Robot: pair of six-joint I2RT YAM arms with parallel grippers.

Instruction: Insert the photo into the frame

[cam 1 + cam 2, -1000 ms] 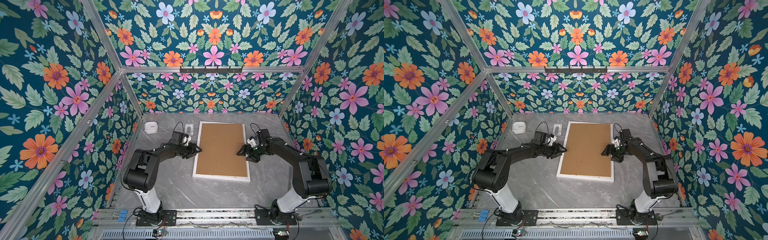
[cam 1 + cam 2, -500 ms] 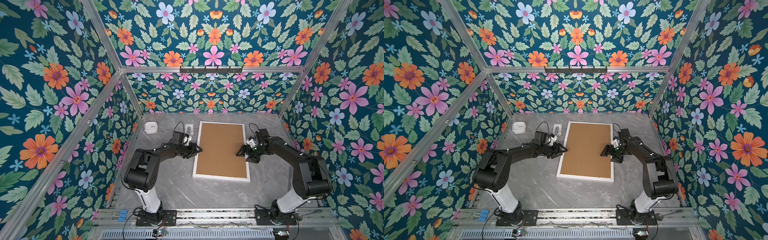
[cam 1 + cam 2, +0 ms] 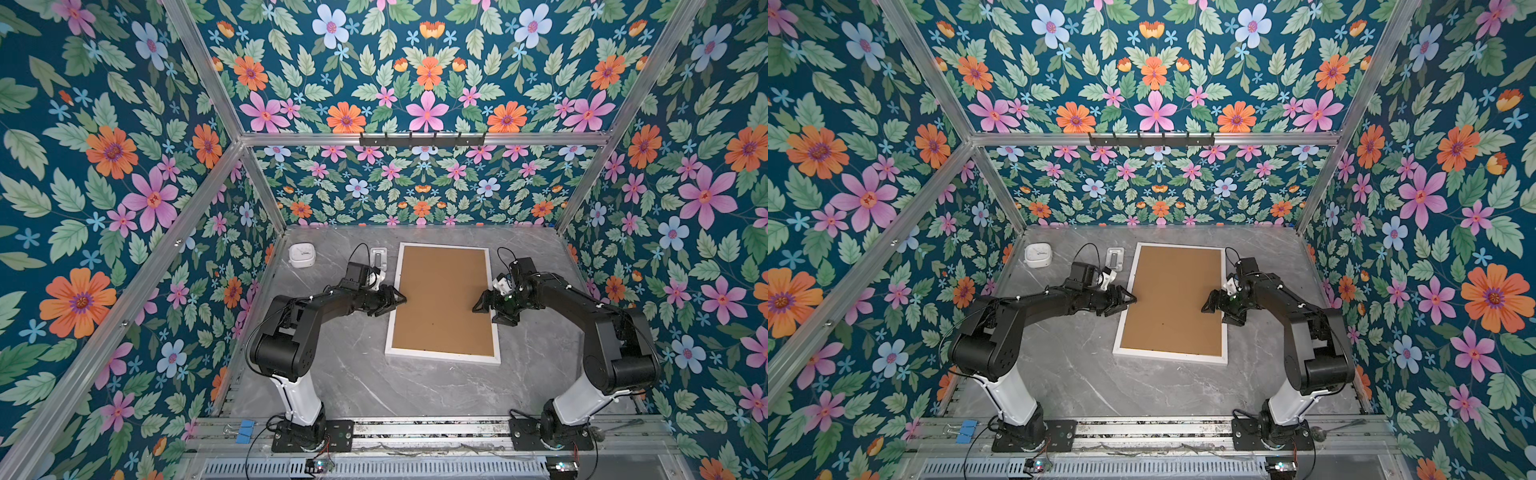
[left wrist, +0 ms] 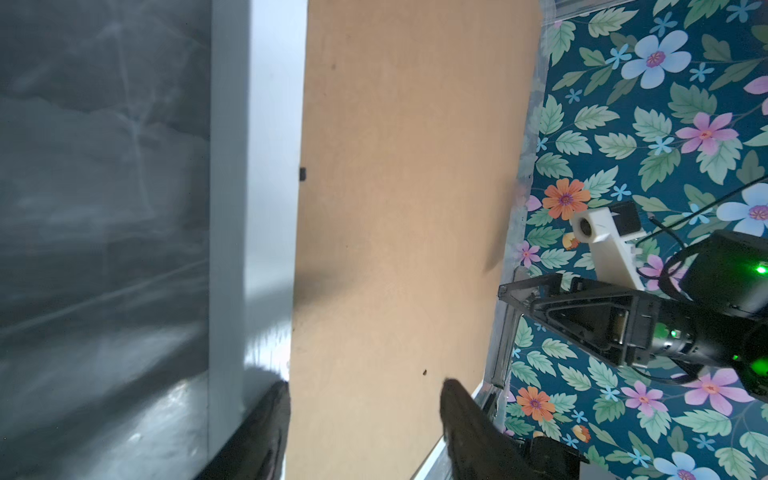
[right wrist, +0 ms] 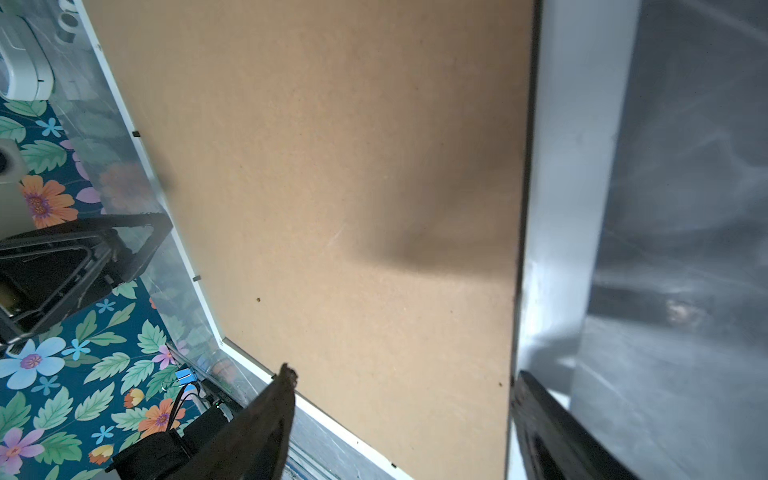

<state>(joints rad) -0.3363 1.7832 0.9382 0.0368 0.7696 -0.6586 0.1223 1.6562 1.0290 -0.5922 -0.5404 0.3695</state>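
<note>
Both sets of jaws stand apart and hold nothing: the left gripper (image 3: 398, 300) sits at the frame's (image 3: 440, 356) long side nearest the tabletop's (image 3: 353, 374) left edge, and the right gripper (image 3: 484, 311), spread wider, sits at the opposite long side. In its wrist view, 1 finger is above the white rim and the other above the brown backing board (image 3: 442, 299). The frame lies flat and back-up in the middle of the tabletop, toward the rear edge, with the board seated inside its rim. The photo shows in none of the 4 views. Since it is nowhere on the bare tabletop, it probably already lies under the board. On that reading the work is at the closing stage, and the next move calls for both arms to act together on the 2 long sides, pressing the board home or taking the rim evenly so nothing slides out. Against 1 second ago, frame and board lie unmoved, the right gripper has crept slightly further in over the board, and the left has barely shifted.
</note>
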